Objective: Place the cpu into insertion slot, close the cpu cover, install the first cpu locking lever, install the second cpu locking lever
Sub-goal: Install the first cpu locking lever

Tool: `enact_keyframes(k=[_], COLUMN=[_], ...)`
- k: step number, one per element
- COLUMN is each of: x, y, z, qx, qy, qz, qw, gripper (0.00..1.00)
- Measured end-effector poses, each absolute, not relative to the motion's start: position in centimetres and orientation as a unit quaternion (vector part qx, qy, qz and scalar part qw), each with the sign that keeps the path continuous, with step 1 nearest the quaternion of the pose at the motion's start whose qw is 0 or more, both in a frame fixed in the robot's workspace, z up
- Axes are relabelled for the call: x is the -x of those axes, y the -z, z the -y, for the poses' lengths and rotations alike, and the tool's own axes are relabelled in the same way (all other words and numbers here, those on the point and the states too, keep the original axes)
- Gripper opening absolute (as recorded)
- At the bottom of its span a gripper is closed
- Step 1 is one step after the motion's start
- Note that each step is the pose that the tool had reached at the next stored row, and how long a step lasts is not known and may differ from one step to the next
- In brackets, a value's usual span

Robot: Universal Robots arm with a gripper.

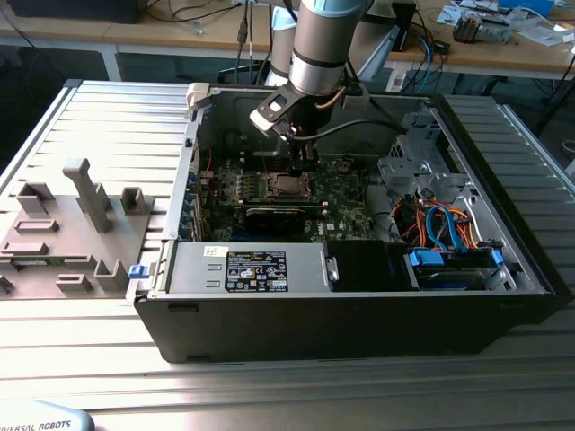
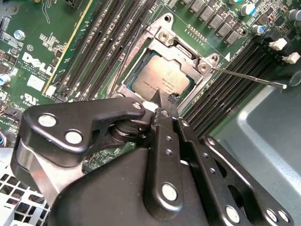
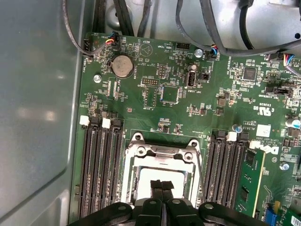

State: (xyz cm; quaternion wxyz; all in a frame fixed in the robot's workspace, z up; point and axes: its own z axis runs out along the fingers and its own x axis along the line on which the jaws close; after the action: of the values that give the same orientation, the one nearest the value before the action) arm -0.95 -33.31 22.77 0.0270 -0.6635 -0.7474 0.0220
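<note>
1. The black two-finger gripper (image 2: 164, 100), fingertips pressed together with nothing between them, hangs low inside the open computer; it is seen from above in the first wrist view (image 3: 162, 185).
2. Directly beneath those tips lies the small square cpu with its dull silver-grey top (image 2: 162, 77), seated flat in the square black insertion slot (image 1: 289, 187).
3. The thin silvery cpu cover frame (image 2: 175, 44) lies down around the chip.
4. A thin metal locking lever (image 2: 249, 77) juts from the cover's corner across black memory slots (image 3: 96, 165).
5. Beyond spreads the green motherboard (image 3: 155, 94), inside the black computer case (image 1: 359, 323).
</note>
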Motion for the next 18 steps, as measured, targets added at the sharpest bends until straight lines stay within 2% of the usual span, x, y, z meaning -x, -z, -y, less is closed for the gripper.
enact_keyframes(k=[18], x=[0.95], y=[-22.78], z=[33.31], qx=[0.638], qy=[-0.023], qz=[0.769], qw=[0.026], gripper=[0.11])
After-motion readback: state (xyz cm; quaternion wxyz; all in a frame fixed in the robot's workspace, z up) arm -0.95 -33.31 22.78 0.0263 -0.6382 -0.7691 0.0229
